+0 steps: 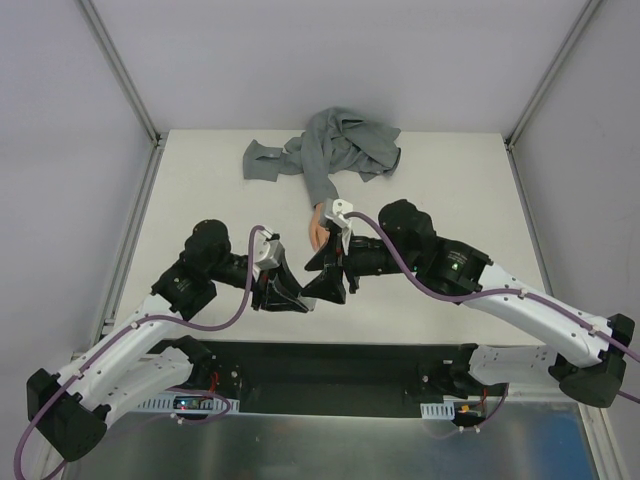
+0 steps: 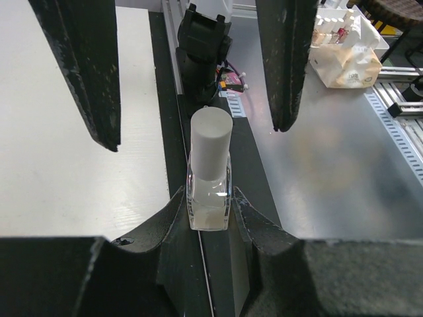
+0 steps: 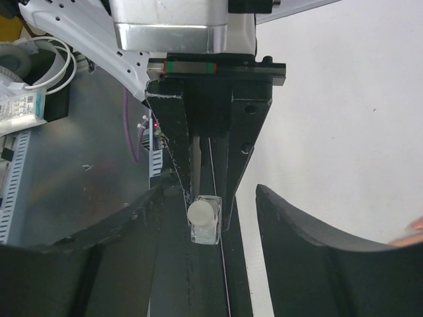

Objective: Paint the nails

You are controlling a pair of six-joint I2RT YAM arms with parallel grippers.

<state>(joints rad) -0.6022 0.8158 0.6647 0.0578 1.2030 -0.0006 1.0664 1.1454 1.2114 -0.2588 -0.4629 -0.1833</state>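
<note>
My left gripper (image 2: 210, 218) is shut on the base of a small clear bottle (image 2: 210, 198) with a white cap (image 2: 211, 142), holding it over the table's dark near edge. In the right wrist view the same bottle (image 3: 204, 228) sits between the wide-apart fingers (image 3: 291, 231) of my right gripper (image 3: 208, 195), which is open and touches neither side. From above, both grippers (image 1: 285, 290) (image 1: 330, 275) meet tip to tip just in front of the peach mannequin hand (image 1: 319, 225), whose grey sleeve (image 1: 335, 150) trails to the back. The nails are too small to make out.
A dark strip (image 1: 330, 365) and metal plate run along the table's near edge between the arm bases. Off the table, a white bin (image 2: 347, 49) of small bottles shows in the left wrist view. Frame posts (image 1: 120, 70) stand at the back corners.
</note>
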